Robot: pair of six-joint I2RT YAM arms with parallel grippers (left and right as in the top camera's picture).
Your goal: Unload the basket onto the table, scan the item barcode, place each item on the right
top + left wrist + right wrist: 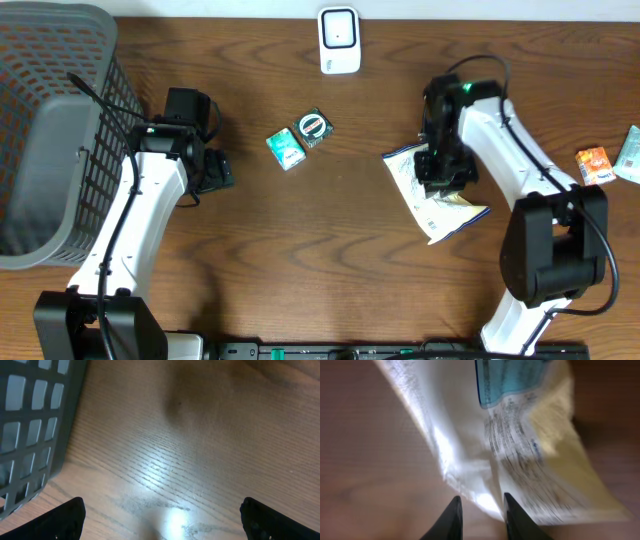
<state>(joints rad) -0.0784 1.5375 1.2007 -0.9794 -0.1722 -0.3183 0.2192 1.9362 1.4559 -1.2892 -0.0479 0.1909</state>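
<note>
A white and cream snack packet (432, 195) with printed text lies on the wooden table right of centre. My right gripper (440, 165) is above it. The right wrist view, which is blurred, shows the packet (520, 435) with its white lower edge seen through the narrow gap between my right gripper (480, 497) tips, but the jaws are part open above it. A white barcode scanner (339, 40) stands at the back edge of the table. Over bare wood at the left, my left gripper (215, 170) (162, 510) is wide open and holds nothing.
A grey mesh basket (50, 150) (35, 420) fills the far left, close beside the left arm. A small green packet (287, 150) and a dark one (313, 127) lie between the arms. An orange packet (593, 164) and a pale item (628, 152) sit at the right edge.
</note>
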